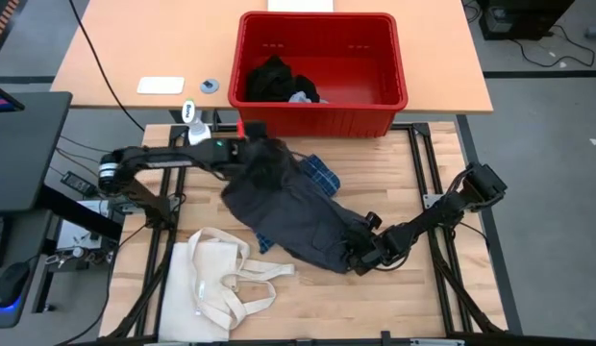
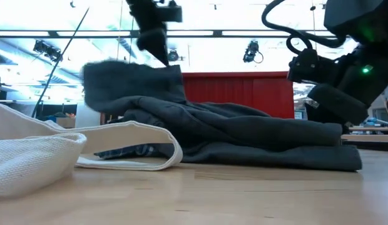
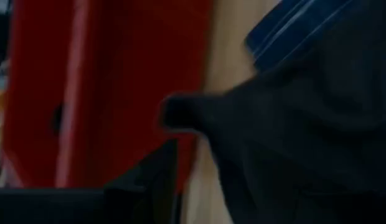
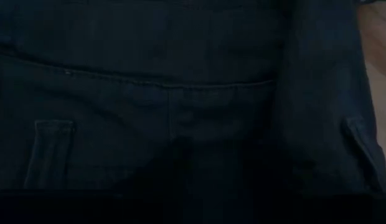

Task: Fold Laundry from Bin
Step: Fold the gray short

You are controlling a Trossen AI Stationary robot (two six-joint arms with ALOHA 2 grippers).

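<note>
A light wooden bench (image 1: 394, 308) carried the work, with a second tabletop beyond it where the red bin (image 1: 318, 73) stood; the low view looked past the cloth to a bright room with ceiling light strips. Inside the bin lay a small heap of black laundry (image 1: 271, 79) with a light grey piece (image 1: 300, 97) on it.

On the bench a dark grey garment (image 1: 284, 213) was spread with its long axis running diagonally, from the end near the bin's front wall down toward the bench's right front. A blue plaid shirt (image 1: 320, 174) showed from under its far edge. A cream tote bag (image 1: 216, 281) lay near the garment's left front side.

The left end effector (image 1: 250, 152) was part open at the garment's end nearest the bin, that corner lifted off the bench. The right end effector (image 1: 359, 258) was at the opposite, lower end, pressed against the cloth with belt loops and a seam close before its camera; whether its fingers were together or apart could not be told.
</note>
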